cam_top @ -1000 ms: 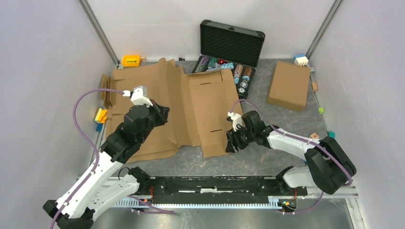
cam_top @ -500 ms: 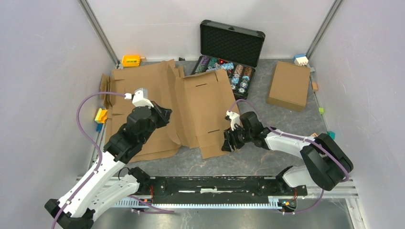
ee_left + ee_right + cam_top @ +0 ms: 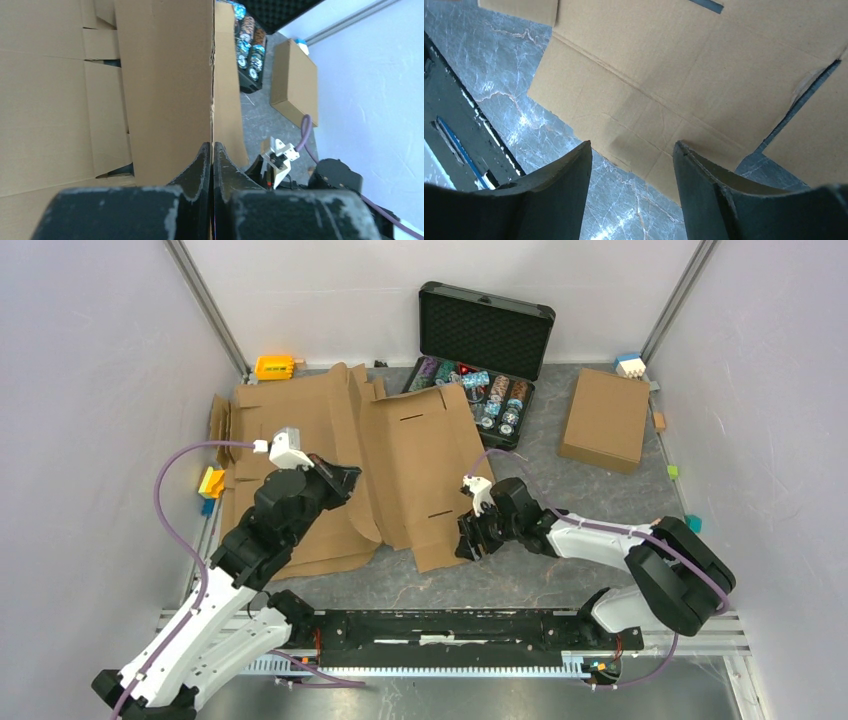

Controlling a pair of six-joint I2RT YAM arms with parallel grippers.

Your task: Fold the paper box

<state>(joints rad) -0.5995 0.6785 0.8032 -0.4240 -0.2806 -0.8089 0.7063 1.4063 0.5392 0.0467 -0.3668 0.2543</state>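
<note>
My left gripper [image 3: 212,150] pinches a raised fold of the paper box [image 3: 420,455]; my right gripper [image 3: 631,150] gapes at its near corner, over the grey marbled table [image 3: 480,585].

grey marbled table [image 3: 520,580] carries the paper box [image 3: 410,460], black case [image 3: 485,330], closed cardboard box [image 3: 605,420].

We reach our left arm forward, the left gripper [image 3: 212,146] pinched tight on the paper box [image 3: 165,75]. Our right arm stretches left and low, the right gripper [image 3: 631,150] spread wide.
</note>
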